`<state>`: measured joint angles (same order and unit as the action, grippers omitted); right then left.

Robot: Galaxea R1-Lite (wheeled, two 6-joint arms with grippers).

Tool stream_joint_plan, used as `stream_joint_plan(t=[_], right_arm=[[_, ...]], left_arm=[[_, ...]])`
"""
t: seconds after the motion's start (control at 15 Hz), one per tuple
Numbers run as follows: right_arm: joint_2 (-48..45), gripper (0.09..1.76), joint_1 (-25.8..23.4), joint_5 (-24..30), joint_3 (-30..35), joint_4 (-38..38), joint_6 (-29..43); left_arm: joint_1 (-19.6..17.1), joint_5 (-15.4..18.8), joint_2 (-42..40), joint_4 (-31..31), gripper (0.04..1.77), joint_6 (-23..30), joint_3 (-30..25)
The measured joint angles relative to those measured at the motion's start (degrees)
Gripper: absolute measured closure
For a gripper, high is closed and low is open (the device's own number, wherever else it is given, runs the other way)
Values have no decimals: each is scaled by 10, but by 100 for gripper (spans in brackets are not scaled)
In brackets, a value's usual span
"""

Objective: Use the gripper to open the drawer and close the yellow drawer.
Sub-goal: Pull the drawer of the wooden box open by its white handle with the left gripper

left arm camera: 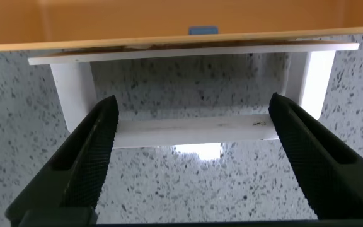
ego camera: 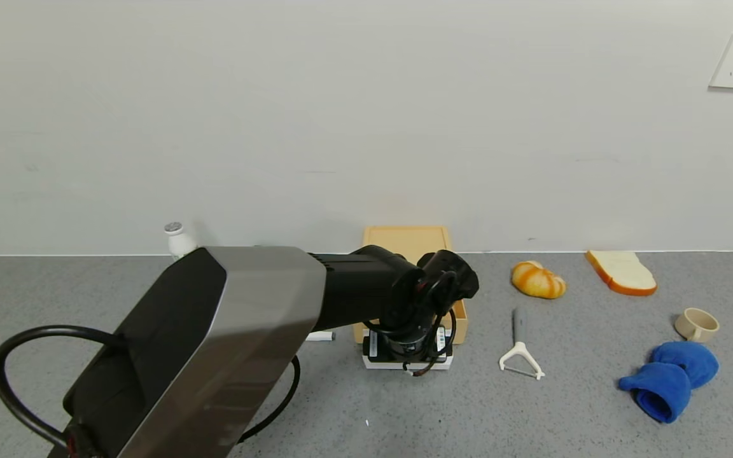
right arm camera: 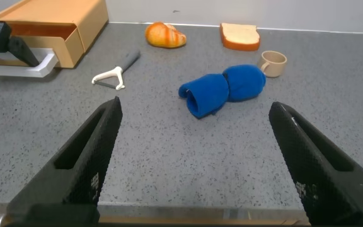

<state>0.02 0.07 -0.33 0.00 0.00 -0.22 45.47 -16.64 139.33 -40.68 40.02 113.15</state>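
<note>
Drawer (ego camera: 412, 245) sits at the back of the grey table (ego camera: 366, 413), against the wall, roughly centre in my head view. Its white loop handle (ego camera: 407, 363) faces me, and my left arm reaches across and covers most of it there. Left gripper (left arm camera: 194, 157) only reads properly from the left wrist view: jaws spread wide, one finger (left arm camera: 87, 157) on each side, with the handle's front bar running between them. The open fingers are hooked behind the bar. The same view shows the tan drawer front along the upper edge, with a small blue mark on it; the head view does not show that.

Right wrist view gives me the side of the drawer (right arm camera: 55, 28): the tray looks pulled out a little from the box, with a dark gap under the top. The left gripper is at that handle, at the picture's edge. Right gripper (right arm camera: 194, 164) points nearly level, well above bare table, jaws spread, holding nothing; the head view does not show it at all.

Other props, all on the right side: white peeler (ego camera: 520, 353), orange bread roll (ego camera: 537, 280), toast slice (ego camera: 621, 271), beige cup (ego camera: 697, 324), blue cloth (ego camera: 672, 378). A small white bottle (ego camera: 178, 238) stands by the wall on the left, seen only from the head.
</note>
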Motion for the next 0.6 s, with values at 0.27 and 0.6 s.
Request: stream_joint_plan(t=[0.27, 0.6], right_arm=[[0, 14, 0, 0, 0, 0, 0], [0, 14, 0, 0, 0, 0, 0]], left_arm=[[11, 27, -10, -26, 9, 29, -5], [29, 28, -16, -64, 9, 55, -8]])
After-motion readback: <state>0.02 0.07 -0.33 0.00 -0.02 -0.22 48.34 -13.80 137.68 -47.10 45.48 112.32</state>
